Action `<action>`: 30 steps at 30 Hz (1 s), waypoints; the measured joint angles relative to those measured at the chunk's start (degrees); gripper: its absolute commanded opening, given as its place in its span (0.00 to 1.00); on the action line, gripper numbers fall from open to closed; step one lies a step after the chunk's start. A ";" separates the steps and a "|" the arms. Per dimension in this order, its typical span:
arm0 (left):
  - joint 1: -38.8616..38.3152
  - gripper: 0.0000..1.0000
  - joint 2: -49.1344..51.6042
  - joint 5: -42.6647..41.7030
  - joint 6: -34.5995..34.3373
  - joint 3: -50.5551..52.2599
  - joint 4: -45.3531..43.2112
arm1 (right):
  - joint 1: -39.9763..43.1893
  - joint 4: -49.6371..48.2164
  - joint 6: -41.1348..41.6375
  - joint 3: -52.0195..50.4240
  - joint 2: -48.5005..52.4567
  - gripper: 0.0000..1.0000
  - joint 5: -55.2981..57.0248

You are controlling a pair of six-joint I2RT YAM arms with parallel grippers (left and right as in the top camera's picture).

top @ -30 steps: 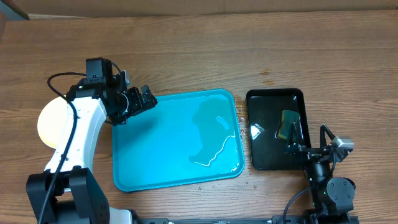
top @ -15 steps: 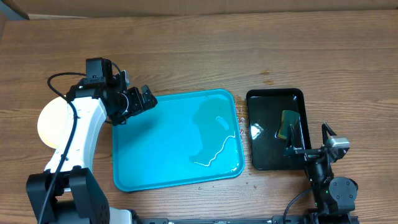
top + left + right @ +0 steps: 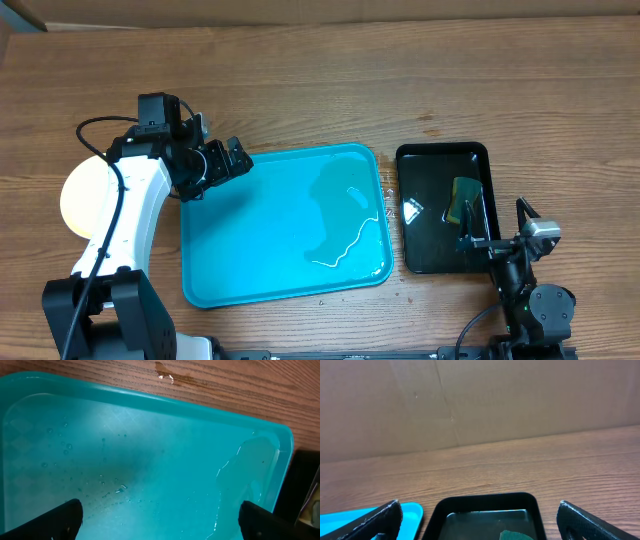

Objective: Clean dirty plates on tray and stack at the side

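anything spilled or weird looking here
Yes, there is water where it shouldn't be. A puddle of water sits in the right half of the turquoise tray, which holds no plates. A small wet patch also marks the wooden table just beyond the tray's far right corner. Nothing looks broken.

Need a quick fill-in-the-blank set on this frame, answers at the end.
The ____ lies in the black tray. The puddle sits in the turquoise tray's ____ half. The pale plate lies partly under the ____ arm. The left gripper and right gripper are both ____.
Missing: sponge; right; left; open.
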State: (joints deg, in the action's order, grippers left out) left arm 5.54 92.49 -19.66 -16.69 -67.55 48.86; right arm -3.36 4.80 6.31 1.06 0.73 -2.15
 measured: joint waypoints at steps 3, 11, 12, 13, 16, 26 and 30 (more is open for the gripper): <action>0.00 1.00 0.00 0.00 0.00 0.00 0.00 | 0.00 0.02 -0.11 0.00 0.00 1.00 -0.02; -0.20 1.00 -0.68 0.44 0.00 0.00 0.02 | 0.00 0.04 -0.15 0.00 0.00 1.00 -0.02; -0.31 1.00 -1.46 0.55 0.00 0.02 0.02 | 0.00 0.04 -0.13 0.00 0.00 1.00 -0.04; -0.42 1.00 -3.21 0.68 0.00 0.02 0.04 | 0.00 0.02 -0.13 0.00 0.00 1.00 -0.02; -1.07 1.00 -10.67 0.92 0.00 0.02 0.02 | 0.00 0.02 -0.15 0.00 0.00 1.00 -0.02; -1.73 1.00 -42.75 0.85 0.02 -0.83 -0.17 | 0.00 0.02 -0.13 0.00 0.00 1.00 -0.02; -1.73 1.00 -47.10 0.87 0.02 -0.83 0.55 | 0.00 0.02 -0.15 0.00 0.00 1.00 -0.04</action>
State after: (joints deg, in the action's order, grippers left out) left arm 3.81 45.39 -18.79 -16.67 -68.38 49.41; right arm -3.36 4.82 6.15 1.06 0.73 -2.20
